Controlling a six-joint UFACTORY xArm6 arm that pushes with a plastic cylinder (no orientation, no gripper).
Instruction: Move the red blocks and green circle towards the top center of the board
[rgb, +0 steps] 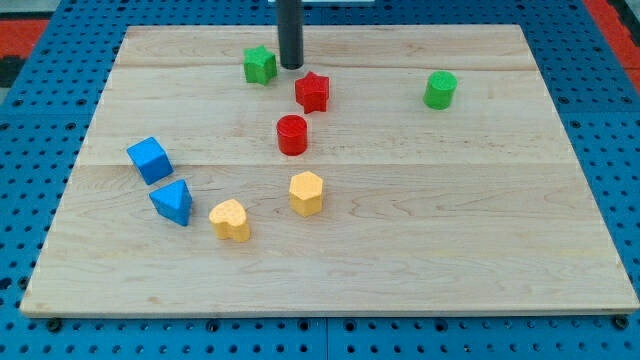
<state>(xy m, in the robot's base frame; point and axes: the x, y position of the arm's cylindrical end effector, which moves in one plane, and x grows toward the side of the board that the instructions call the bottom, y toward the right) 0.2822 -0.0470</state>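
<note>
The red star (312, 92) and the red cylinder (292, 134) are found near the top centre of the tabletop (500, 220), the cylinder just below the star. The green circle (439, 89) is placed well apart, toward the view's right. My tip (291, 66) is seen just beside the green star (260, 65), on its right, above the red star. No fingers are carried by the rod. The blue cube (149, 160), blue triangle (172, 202), yellow heart (230, 220) and yellow hexagon (306, 193) are located lower down.
</note>
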